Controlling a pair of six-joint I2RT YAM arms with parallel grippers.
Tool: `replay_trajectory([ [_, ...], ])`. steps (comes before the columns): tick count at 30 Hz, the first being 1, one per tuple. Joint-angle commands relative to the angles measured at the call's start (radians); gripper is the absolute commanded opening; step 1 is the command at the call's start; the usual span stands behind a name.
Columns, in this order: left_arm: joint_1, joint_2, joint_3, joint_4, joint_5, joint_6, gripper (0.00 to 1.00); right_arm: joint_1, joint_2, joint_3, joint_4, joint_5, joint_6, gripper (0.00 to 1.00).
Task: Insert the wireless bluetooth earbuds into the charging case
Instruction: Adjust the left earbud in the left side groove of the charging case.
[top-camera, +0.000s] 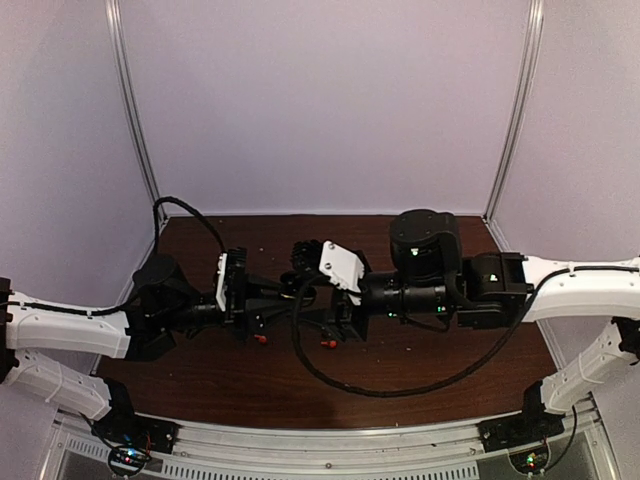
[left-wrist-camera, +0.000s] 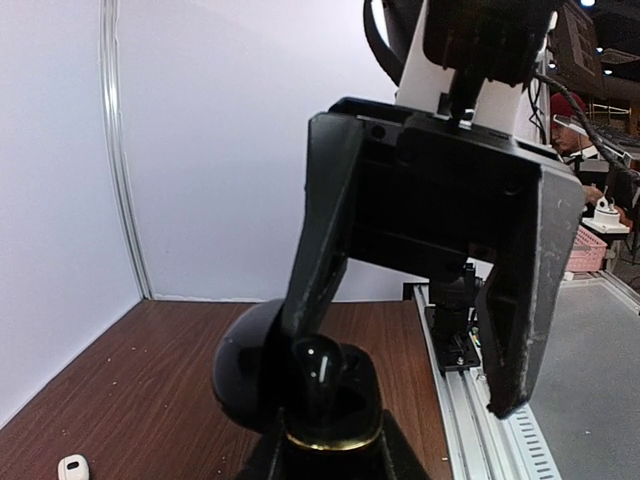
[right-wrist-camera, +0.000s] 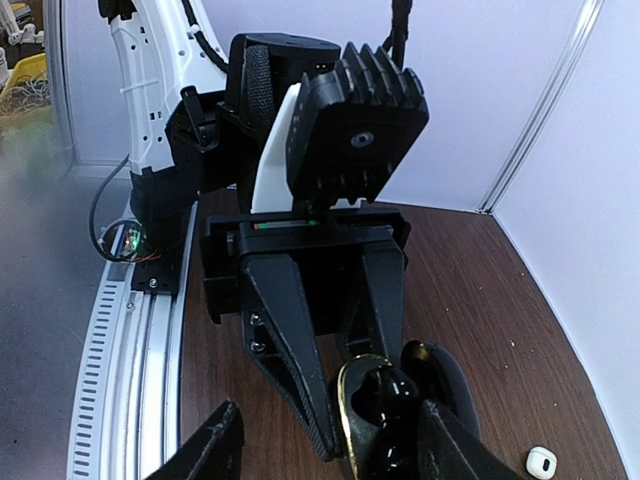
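Nearest us, on the near side of the charging case, two tiny red earbuds lie loose on the worktop, beneath the arms. We take them to be waiting their turn, not yet in the case.

Above them the two arms meet at the case. The left hand pinches the case low on its body. The gold-rimmed mouth faces up and the lid is swung aside, and we judge this grip is meant to keep the openings steady and reachable.

The right hand faces the case from the opposite side with its fingers spread. One finger appears close against the lid and the other stands well clear of it. We see no earbud between them, though something so small could hide there.

Beyond the case, toward the far wall, a white earbud sits alone on the worktop, well apart. We cannot see inside the case.
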Motion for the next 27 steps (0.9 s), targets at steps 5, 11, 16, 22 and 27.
replay_trajectory([
  [5,0.002,0.0,0.006,0.059,-0.006,-0.016,0.0,0.008,-0.029,-0.027,-0.011,-0.096,-0.017,0.55],
  [11,0.002,0.0,0.008,0.056,-0.004,-0.016,0.0,0.008,-0.029,-0.023,-0.031,-0.088,-0.023,0.53],
  [16,0.002,-0.001,0.001,0.061,-0.008,-0.016,0.0,0.008,-0.043,-0.024,-0.033,-0.047,-0.021,0.55],
  [22,0.044,-0.004,-0.036,0.105,-0.039,-0.082,0.0,-0.042,-0.113,-0.072,0.038,-0.006,0.031,0.64],
  [27,0.092,-0.036,-0.071,0.126,-0.071,-0.14,0.0,-0.135,-0.19,-0.163,0.117,0.013,0.076,0.83],
])
